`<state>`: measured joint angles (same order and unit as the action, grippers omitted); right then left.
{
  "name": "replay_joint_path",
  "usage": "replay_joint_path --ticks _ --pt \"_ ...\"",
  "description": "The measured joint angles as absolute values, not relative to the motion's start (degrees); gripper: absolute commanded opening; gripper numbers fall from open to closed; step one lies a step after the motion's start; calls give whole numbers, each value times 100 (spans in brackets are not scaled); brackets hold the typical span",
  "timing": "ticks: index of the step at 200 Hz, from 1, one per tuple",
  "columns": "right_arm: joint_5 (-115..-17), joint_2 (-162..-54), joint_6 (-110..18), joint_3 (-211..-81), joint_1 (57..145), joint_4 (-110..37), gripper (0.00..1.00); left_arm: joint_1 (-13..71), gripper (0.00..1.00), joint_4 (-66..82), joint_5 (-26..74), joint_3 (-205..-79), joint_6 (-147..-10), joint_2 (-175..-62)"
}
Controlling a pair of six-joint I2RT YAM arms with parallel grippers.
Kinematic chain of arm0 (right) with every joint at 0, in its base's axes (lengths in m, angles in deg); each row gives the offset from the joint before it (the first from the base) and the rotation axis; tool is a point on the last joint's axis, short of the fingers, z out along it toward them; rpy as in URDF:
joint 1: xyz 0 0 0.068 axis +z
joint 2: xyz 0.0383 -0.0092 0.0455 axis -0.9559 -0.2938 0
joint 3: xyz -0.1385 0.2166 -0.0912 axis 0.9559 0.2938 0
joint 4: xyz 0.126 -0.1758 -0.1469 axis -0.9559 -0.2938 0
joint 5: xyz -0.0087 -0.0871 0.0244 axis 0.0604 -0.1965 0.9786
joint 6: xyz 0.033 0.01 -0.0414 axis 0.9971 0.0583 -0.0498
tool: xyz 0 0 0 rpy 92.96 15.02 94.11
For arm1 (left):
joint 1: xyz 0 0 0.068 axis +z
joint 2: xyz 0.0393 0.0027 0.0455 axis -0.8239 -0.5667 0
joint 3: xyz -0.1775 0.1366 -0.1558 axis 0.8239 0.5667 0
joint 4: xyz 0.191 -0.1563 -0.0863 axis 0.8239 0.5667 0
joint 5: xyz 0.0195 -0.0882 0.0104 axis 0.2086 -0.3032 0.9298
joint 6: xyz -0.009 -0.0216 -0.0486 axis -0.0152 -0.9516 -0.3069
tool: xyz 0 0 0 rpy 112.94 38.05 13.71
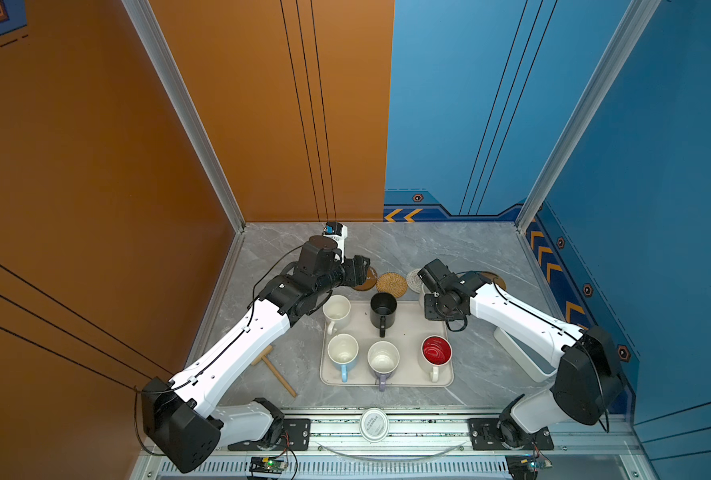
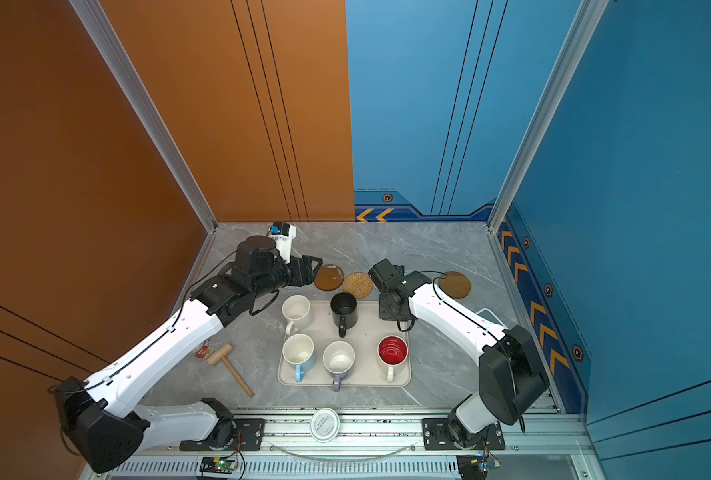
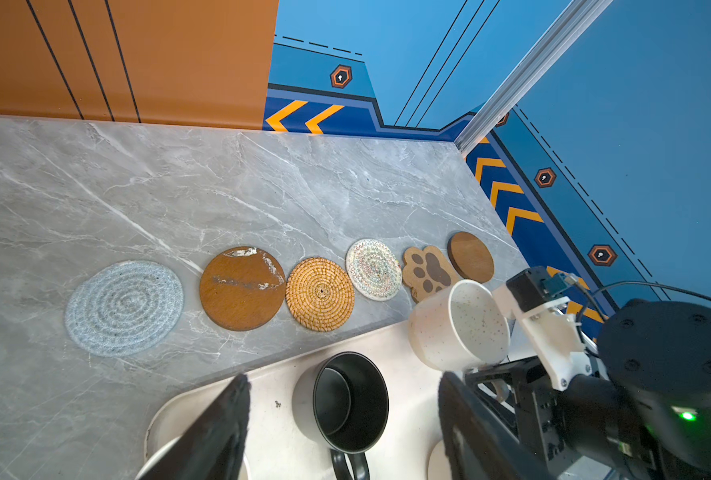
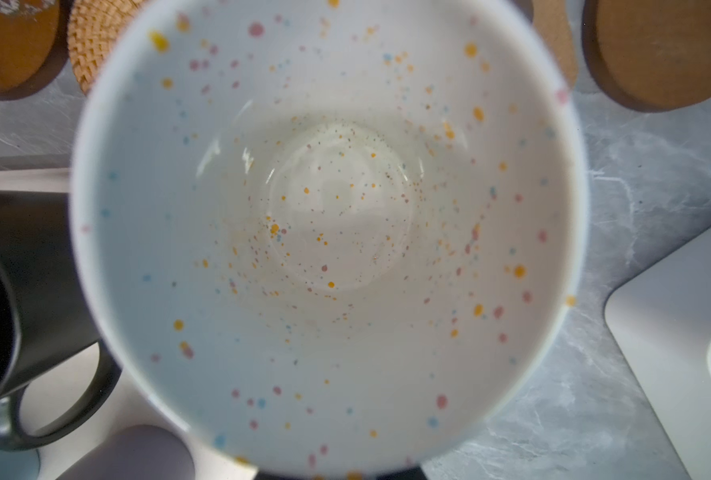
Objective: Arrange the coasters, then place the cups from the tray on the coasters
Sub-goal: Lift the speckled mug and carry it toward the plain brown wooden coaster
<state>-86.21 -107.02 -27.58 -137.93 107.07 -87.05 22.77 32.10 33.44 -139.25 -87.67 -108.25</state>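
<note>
1. The coaster half of the task looks finished. Six coasters lie in one row on the worktop beyond the tray [image 1: 408,328]: the grey-blue woven round [image 3: 124,308], a scuffed brown disc [image 3: 242,289], the rattan round [image 3: 319,294], the whitish woven round [image 3: 373,269], the paw-shaped mat [image 3: 426,272] and a second brown disc [image 3: 471,256].
2. No coaster carries a mug yet.
3. The right claw [image 1: 432,306] is clamped on the speckled cream mug [image 4: 329,232]. It holds the mug tilted above the tray's far right corner, just short of the paw-shaped mat.
4. The left claw [image 3: 342,377] has its jaws apart and grips nothing. It hangs above the tray's far edge near the matte black mug [image 1: 383,309].
5. Five mugs stand on the tray: white [image 1: 336,311], matte black, light blue [image 1: 342,353], lavender [image 1: 383,358] and the white mug with the red inside [image 1: 436,351]. I judge roughly half the job is left, all six placements.
6. The round white lid [image 1: 373,424] on the front rail bears print too small to read. No brand is legible.
</note>
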Motion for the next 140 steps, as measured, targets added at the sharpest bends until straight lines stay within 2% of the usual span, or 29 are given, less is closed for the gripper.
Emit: replay_joint_path --ticks 92,140 --pt "-8634 -10534 -3563 -14167 8700 -8948 0 2277 73 3210 3346 -13925 -8767 -10825" --pt "-8619 -11008 -3972 -14610 7889 -8939 0 2272 73 3210 3390 -13925 -8769 -10825"
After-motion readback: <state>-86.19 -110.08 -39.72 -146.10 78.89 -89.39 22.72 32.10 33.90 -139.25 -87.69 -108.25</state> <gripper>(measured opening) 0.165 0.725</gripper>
